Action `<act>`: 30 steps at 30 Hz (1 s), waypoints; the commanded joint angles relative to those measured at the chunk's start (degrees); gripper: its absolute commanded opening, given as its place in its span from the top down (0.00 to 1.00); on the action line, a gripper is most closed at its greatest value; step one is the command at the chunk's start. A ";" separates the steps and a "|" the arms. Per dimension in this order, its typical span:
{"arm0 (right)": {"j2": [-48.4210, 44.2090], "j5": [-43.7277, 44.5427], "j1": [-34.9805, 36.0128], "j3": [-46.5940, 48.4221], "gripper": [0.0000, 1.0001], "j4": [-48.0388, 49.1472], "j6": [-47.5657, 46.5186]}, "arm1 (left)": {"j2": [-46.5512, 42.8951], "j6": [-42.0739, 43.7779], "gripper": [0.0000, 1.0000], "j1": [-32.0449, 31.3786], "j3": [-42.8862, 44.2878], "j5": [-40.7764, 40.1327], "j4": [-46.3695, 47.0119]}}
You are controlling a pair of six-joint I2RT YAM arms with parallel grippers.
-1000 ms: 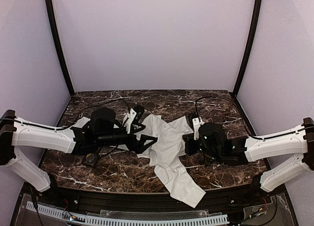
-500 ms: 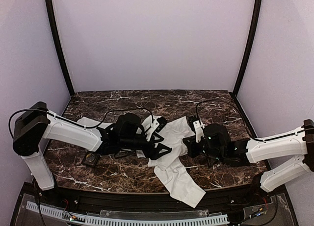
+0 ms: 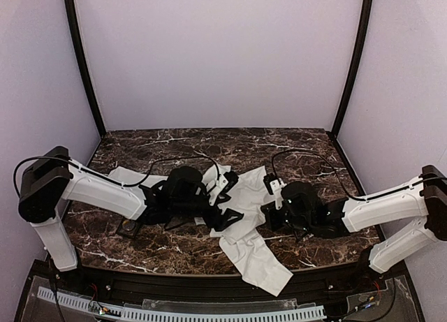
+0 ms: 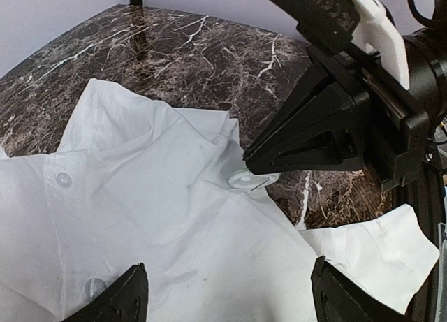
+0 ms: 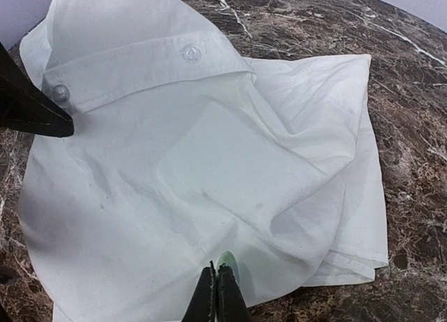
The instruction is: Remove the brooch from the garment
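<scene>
Pinching the brooch (image 4: 244,180) on the shirt (image 4: 140,203), right gripper (image 5: 215,288) closed; left gripper (image 4: 229,280) wide, empty

A white shirt (image 3: 247,193) lies crumpled on the marble table (image 3: 174,144).

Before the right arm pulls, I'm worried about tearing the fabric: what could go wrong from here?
1. The right gripper holds the brooch only at its very tips, so it may slip free.
2. The left gripper stands open over the shirt, gripping nothing, so a pull could drag the cloth along.
</scene>
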 commanded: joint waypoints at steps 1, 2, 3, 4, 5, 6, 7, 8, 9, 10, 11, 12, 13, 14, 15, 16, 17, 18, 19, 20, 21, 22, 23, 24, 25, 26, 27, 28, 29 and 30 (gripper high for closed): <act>1.17 1.36 0.07 1.59 1.00 -1.36 -0.02 | 0.04 4.68 0.16 -2.31 0.88 -0.55 -2.27; 1.22 1.74 0.09 1.70 1.00 -1.72 0.22 | 0.68 5.59 0.16 -2.77 2.12 -0.67 -3.34; 1.21 2.08 0.09 1.81 1.00 -2.08 0.41 | 1.90 5.96 0.15 -3.53 2.71 -1.10 -4.31; 1.13 2.26 0.08 1.86 1.00 -2.32 0.59 | 2.45 6.66 0.15 -3.86 3.70 -1.43 -4.70; 0.99 2.42 0.08 1.86 1.00 -2.59 0.68 | 3.38 6.98 0.14 -4.46 4.16 -2.28 -5.26; 0.73 2.61 0.09 1.67 1.00 -2.69 0.77 | 3.75 7.46 0.14 -4.63 4.88 -2.77 -5.53; 0.39 2.72 0.07 1.52 1.00 -2.79 0.87 | 4.32 7.69 0.13 -4.94 5.14 -3.71 -6.07; -0.19 2.74 0.09 1.29 1.00 -2.80 0.89 | 4.62 8.01 0.13 -5.13 5.63 -4.19 -6.29; -0.63 2.74 0.07 1.11 1.00 -2.80 0.96 | 4.73 8.23 0.12 -5.50 5.78 -5.51 -6.54; -1.12 2.76 0.09 0.93 1.00 -2.80 0.98 | 5.07 8.89 0.11 -5.68 5.94 -6.28 -6.70; -1.54 2.68 0.09 0.86 1.00 -2.80 0.99 | 5.30 9.28 0.11 -6.14 6.16 -7.71 -7.26; -2.08 2.56 0.09 0.76 1.00 -2.72 1.04 | 5.92 9.84 0.11 -6.35 6.74 -9.22 -7.63; -2.43 2.35 0.09 0.69 1.00 -2.67 1.01 | 6.30 10.06 0.11 -6.66 7.04 -11.58 -8.55; -2.80 2.25 0.09 0.71 1.00 -2.63 0.90 | 7.11 10.34 0.10 -6.83 7.66 -12.69 -8.84; -3.12 2.13 0.09 0.66 1.00 -2.63 0.85 | 7.51 10.49 0.10 -7.14 7.86 -14.74 -9.31; -3.40 2.10 0.09 0.65 1.00 -2.63 0.81 | 8.07 10.87 0.11 -7.45 8.26 -15.72 -9.53; -3.61 2.17 0.08 0.66 1.00 -2.72 0.68 | 8.39 11.06 0.12 -7.58 8.46 -17.91 -9.97; -3.75 2.15 0.09 0.70 1.00 -2.74 0.64 | 8.86 11.43 0.16 -7.89 8.79 -19.07 -10.13; -3.77 2.19 0.07 0.77 1.00 -2.78 0.55 | 9.00 11.65 0.19 -8.02 8.90 -21.21 -10.31; -3.78 2.22 0.04 0.80 1.00 -2.92 0.54 | 9.30 11.77 0.25 -8.22 8.99 -22.08 -10.34; -3.79 2.23 0.08 0.88 1.00 -3.11 0.46 | 9.31 11.78 0.28 -8.27 8.96 -23.35 -10.32; -3.66 2.12 0.03 0.82 1.00 -3.21 0.27 | 9.29 11.80 0.35 -8.29 8.90 -23.86 -10.26; -3.54 1.57 0.16 0.78 1.00 -3.26 -0.15 | 9.35 11.81 0.38 -8.30 8.85 -24.06 -10.15; -3.42 1.20 0.32 0.57 1.00 -3.03 -0.56 | 9.35 11.75 0.46 -8.32 8.85 -24.39 -9.90; -3.21 1.09 0.49 0.28 0.98 -2.92 -0.71 | 9.39 11.80 0.49 -8.36 8.77 -24.64 -9.74; -2.86 1.03 0.55 0.16 0.90 -2.87 -0.81 | 9.40 11.83 0.57 -8.37 8.76 -24.82 -9.56; -2.51 1.01 0.64 0.11 0.82 -2.89 -0.81 | 9.40 11.86 0.65 -8.39 8.71 -24.98 -9.53; -2.03 1.17 0.74 0.25 0.75 -3.16 -0.61 | 9.40 11.91 0.69 -8.40 8.69 -25.08 -9.50; -1.49 1.50 0.86 0.47 0.69 -3.54 -0.15 | 9.34 11.95 0.74 -8.41 8.78 -25.11 -9.54; -0.86 2.09 0.88 0.72 0.63 -4.08 0.54 | 9.33 11.95 0.77 -8.41 8.76 -25.07 -9.68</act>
